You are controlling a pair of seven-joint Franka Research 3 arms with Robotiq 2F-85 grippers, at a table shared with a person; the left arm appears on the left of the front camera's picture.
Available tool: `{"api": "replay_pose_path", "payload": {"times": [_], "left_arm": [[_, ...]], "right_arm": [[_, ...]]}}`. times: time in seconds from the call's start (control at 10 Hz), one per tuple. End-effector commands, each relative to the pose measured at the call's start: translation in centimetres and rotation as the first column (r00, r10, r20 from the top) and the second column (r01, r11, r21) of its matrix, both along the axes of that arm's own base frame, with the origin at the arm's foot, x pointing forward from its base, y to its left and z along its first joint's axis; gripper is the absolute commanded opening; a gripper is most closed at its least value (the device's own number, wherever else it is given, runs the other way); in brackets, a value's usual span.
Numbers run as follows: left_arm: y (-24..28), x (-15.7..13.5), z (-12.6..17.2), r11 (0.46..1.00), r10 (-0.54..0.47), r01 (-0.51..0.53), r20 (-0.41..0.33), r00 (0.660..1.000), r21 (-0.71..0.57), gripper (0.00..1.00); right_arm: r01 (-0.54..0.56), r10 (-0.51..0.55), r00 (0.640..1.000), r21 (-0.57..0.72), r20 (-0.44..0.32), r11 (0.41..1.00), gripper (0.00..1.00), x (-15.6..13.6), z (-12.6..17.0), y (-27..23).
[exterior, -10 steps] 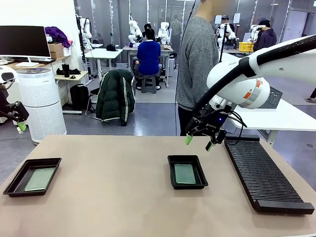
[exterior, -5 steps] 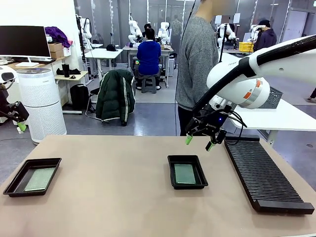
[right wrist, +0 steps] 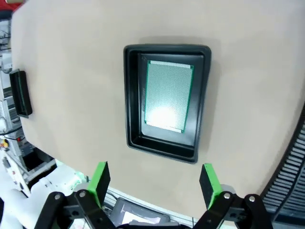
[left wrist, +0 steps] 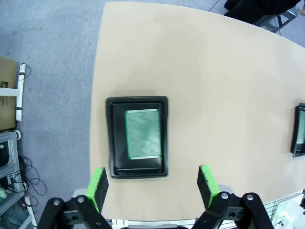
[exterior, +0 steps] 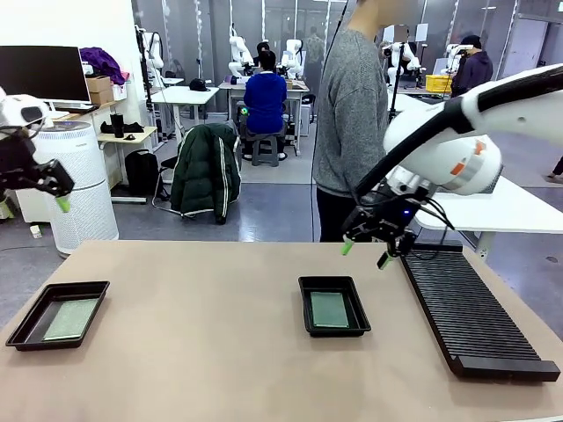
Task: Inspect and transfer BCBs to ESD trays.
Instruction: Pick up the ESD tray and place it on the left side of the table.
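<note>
We log: bench [exterior: 220, 352], two ESD trays, one at 9 o'clock [exterior: 26, 330], one at centre [exterior: 308, 308], a BCB flat inside each [exterior: 72, 318] [exterior: 330, 309], ribbed rack [exterior: 466, 312] at 3 o'clock, left pincer [exterior: 60, 198] wide and empty, right pincer [exterior: 365, 253] wide and empty above 1 o'clock of the centre tray.

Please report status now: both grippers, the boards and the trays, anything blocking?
Left gripper open, empty, high above left tray. Right gripper open, empty, above table. One green board in each tray; centre tray. Nothing blocking.
</note>
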State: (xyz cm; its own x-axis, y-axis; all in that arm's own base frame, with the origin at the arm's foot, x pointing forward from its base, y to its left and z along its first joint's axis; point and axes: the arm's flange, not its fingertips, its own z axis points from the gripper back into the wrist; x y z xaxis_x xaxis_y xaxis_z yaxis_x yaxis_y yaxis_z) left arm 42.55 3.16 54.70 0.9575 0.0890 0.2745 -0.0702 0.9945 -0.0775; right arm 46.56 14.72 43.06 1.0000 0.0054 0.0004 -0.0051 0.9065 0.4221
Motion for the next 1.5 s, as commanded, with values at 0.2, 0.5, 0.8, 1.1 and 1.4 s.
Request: {"api": "replay_pose_path", "payload": {"times": [0.2, 0.5, 0.8, 1.1, 1.4], "left_arm": [[-9.8, -1.4, 1.3, 0.996, 0.082, -0.078, -0.081, 0.993, 0.052, 1.0], [-18.9, -1.9, 0.6, 0.99, 0.125, -0.119, -0.072, 0.99, 0.075, 1.0], [-28.2, -2.5, -1.4, 0.982, 0.172, -0.166, -0.067, 0.983, 0.087, 1.0], [-36.1, -2.7, -3.8, 0.984, 0.173, -0.167, -0.094, 0.981, 0.061, 1.0], [-41.7, -2.1, -6.2, 0.993, 0.111, -0.107, -0.071, 0.991, 0.057, 1.0]], "right_arm": [[0.037, -0.046, 0.996, 0.121, 0.073, 0.992, 1.0, -4.1, -0.3, -8.0], [0.035, -0.054, 0.992, 0.158, 0.117, 0.987, 1.0, -5.0, -1.1, -12.9], [0.021, -0.053, 0.985, 0.19, 0.167, 0.982, 1.0, -5.5, -1.4, -17.2], [-0.021, -0.025, 0.978, 0.214, 0.208, 0.977, 1.0, -5.4, -1.5, -20.2], [-0.068, 0.015, 0.971, 0.217, 0.237, 0.974, 1.0, -5.2, -1.4, -21.9]]}}
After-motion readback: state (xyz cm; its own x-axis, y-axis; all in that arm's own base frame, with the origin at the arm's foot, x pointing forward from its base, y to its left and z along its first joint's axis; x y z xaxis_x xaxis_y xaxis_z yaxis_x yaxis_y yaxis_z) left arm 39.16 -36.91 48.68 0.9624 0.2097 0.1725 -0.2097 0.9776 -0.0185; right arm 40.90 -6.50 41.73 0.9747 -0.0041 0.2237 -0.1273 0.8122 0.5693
